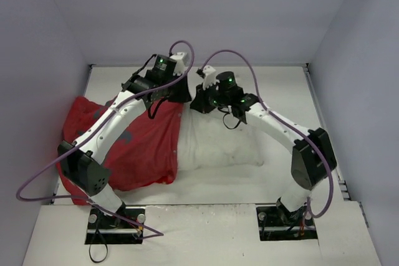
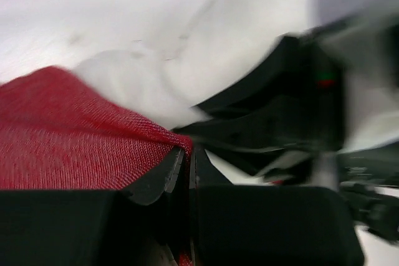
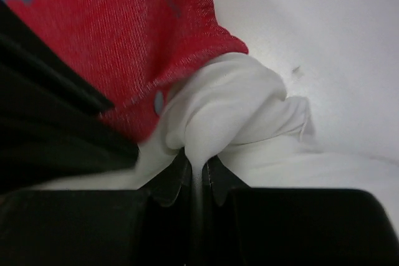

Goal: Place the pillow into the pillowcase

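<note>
Overhead, the pillow lies across the middle of the table, its left end inside the pillowcase. At the left wrist, the left gripper is closed on just the case's edge, which may slip free. At the right wrist, the right gripper clamps a pillow fold, which is likely to bunch when pushed.

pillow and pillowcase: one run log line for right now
left gripper: shut on pillowcase edge | right gripper: shut on pillow corner | pillow: white end outside pillowcase

A white table fills the middle of the frame, bearing a red pillowcase at centre left and a white pillow emerging from its right edge.
</note>
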